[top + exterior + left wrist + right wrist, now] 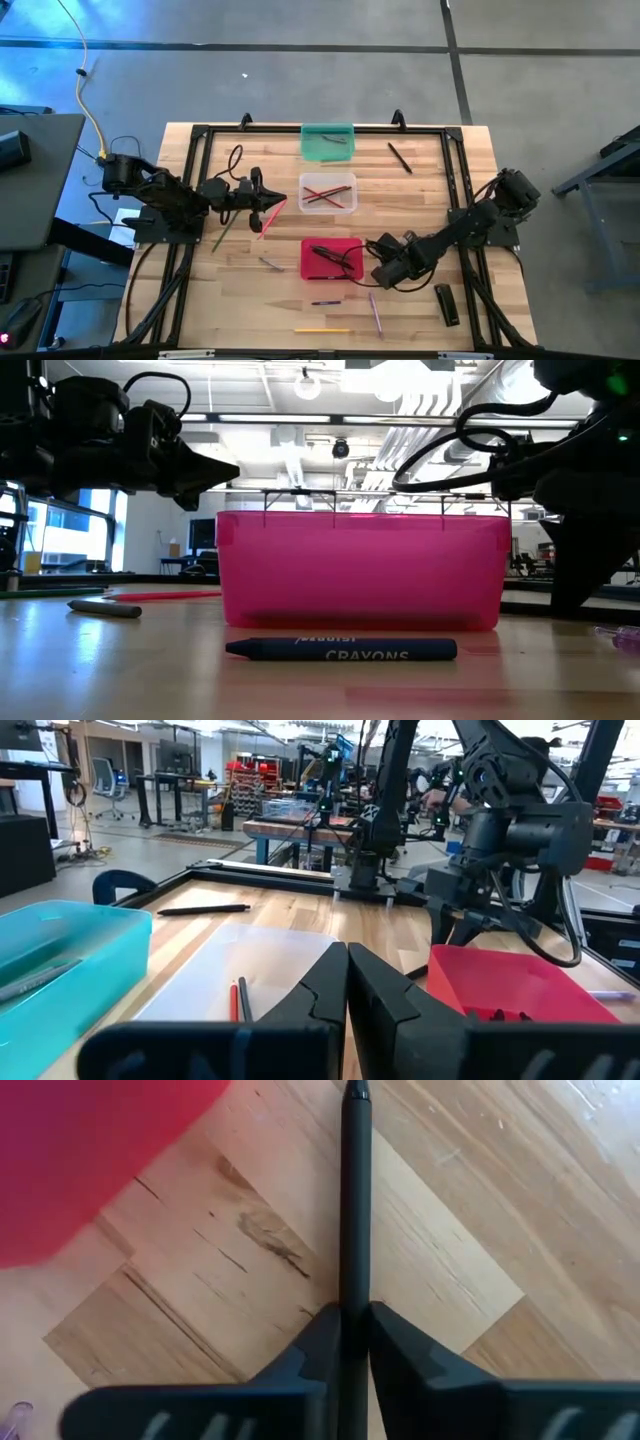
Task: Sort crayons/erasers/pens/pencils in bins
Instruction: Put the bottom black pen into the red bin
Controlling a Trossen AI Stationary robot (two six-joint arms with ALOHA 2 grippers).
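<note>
My right gripper (pixel 374 260) is low over the table, just right of the red bin (pixel 332 258), and is shut on a black pen (pixel 355 1200). My left gripper (pixel 266 197) is shut and empty, raised just left of the clear bin (pixel 328 193). The clear bin holds red pencils (pixel 238 1000) lying flat on its floor. A red pencil (pixel 272 214) and a green pencil (pixel 224 229) lie flat on the table by my left gripper. The teal bin (pixel 327 142) stands at the far edge with a dark stick inside. Another black pen (pixel 400 157) lies flat at the far right. My right gripper pinches the pen's shaft (pixel 355 1295) between its two fingers. The pen runs along the fingers and sticks out ahead of them. The fingers slant down toward the wood beside the red bin (pixel 90 1150). I cannot tell whether the pen's far tip (pixel 356 1090) touches the table.
A blue crayon (pixel 340 650), a grey crayon (pixel 105 608), a yellow pencil (pixel 322 329) and a purple stick (pixel 375 312) lie near the table's near edge. A black block (pixel 447 305) lies at the near right. A black frame (pixel 200 150) rims the table.
</note>
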